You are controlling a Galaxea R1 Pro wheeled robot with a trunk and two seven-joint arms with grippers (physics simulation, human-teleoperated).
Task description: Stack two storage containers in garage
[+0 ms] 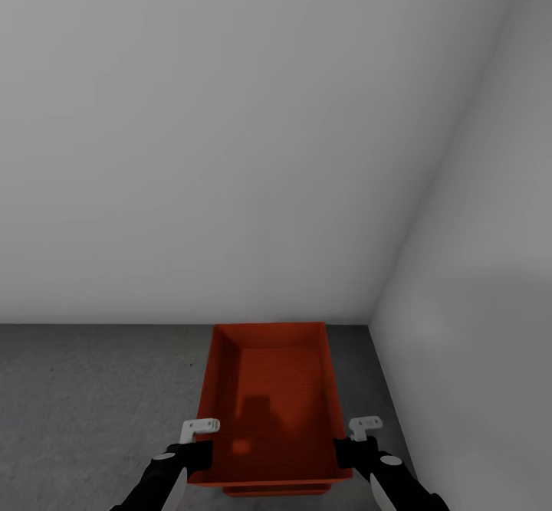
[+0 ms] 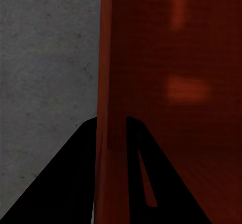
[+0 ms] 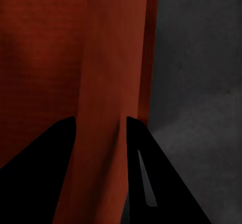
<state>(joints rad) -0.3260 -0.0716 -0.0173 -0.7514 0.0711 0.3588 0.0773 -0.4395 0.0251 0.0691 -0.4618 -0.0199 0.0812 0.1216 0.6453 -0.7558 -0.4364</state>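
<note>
A red-orange storage container (image 1: 268, 404) sits low in the head view, close to the corner where two pale grey walls (image 1: 230, 151) meet. Under its near edge a second red-orange rim (image 1: 272, 489) peeks out (it looks like the other container below it, but only a thin strip shows). The top container is open and nothing is inside it, just a dark shadow on its flat bottom.

The left gripper (image 1: 198, 450) is at the container's left wall, and the right gripper (image 1: 354, 447) is at its right wall. In the left wrist view, the two black fingers (image 2: 75, 183) sit on both sides of the red wall (image 2: 113, 83), so this gripper is pinching the container. In the right wrist view, the black fingers (image 3: 45, 158) also sit on both sides of the red wall (image 3: 101, 108), pinching it too.

Around the container lies the dark grey speckled floor (image 1: 92, 404), which runs up to the walls.
</note>
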